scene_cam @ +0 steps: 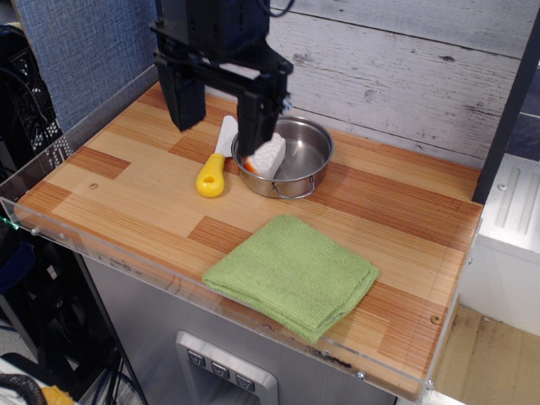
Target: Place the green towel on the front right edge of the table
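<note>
green towel [292,274] lies flat and folded at lower centre of the frame, on the table [126,190], its lower corner reaching out to the clear acrylic edge nearest the camera. nothing touches it. judged from how it lies: it sits along the front edge, right of the middle but short of the lower-right corner, so the placing looks done or nearly so, depending on how strictly "right" is read.

above it, centre frame, a steel pan [287,158] holds a white and orange object [265,157] against its left wall. just left of the pan, a yellow-handled tool [213,170] with a pale blade lies on the wood, apart from the towel.

gripper [221,114] hangs at upper left of the frame, raised above the table, well apart from the towel. fingers [187,97] are spread wide, one over bare wood, the other in front of the pan's left rim; whether that one touches the rim i cannot tell. nothing is held between them. a high, empty, spread gripper fits a towel that has been let go.
</note>
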`<state>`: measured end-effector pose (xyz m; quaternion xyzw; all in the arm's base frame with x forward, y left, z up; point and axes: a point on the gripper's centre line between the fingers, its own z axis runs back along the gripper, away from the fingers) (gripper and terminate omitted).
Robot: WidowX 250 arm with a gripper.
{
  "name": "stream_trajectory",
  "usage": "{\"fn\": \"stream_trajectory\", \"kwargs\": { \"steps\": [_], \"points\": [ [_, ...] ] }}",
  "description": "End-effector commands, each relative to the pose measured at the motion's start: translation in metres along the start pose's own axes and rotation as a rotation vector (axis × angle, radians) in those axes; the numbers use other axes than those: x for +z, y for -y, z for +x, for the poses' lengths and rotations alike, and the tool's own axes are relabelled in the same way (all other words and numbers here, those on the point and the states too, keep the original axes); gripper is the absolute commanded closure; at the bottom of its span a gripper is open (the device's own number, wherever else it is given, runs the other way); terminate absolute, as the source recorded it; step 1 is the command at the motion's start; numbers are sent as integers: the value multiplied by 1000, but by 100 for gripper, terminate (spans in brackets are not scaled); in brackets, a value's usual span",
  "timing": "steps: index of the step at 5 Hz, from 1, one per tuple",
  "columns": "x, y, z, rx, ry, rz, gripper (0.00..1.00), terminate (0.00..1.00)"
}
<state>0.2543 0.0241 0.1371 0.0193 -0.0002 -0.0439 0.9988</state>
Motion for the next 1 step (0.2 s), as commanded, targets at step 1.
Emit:
{"fn": "stream_trajectory", "kwargs": {
  "steps": [1],
  "points": [
    [15, -3, 2, 1, 34, 3, 0, 100]
  ]
}}
